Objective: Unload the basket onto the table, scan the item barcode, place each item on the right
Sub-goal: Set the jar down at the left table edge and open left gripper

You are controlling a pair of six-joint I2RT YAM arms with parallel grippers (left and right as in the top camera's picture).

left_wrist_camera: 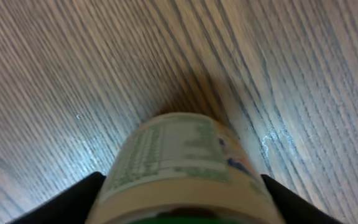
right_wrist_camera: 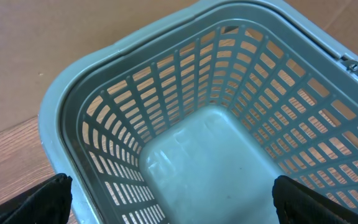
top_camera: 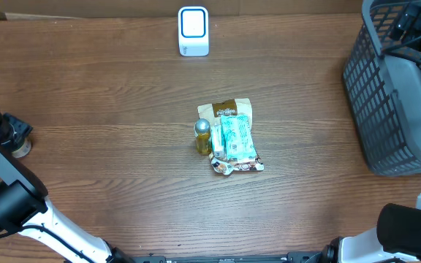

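Left gripper [left_wrist_camera: 182, 202] straddles the labelled jar [left_wrist_camera: 179, 149] at 9 o'clock on the table [top_camera: 108, 109], grip indeterminate; right gripper [right_wrist_camera: 176, 199] hangs wide open over the basket [right_wrist_camera: 129, 46] at 3 o'clock; good scanning likely requires facing the barcode squarely toward the scanner [top_camera: 194, 31] at 12 o'clock.

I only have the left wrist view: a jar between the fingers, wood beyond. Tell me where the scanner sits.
Observer: The scanner stands at the table's far edge, centre, well away from the left gripper.
Operator: Report the right arm.
Observer: The right gripper is open above the empty basket.
Operator: List what else is out.
Observer: A small bottle and snack packs are bunched mid-table.
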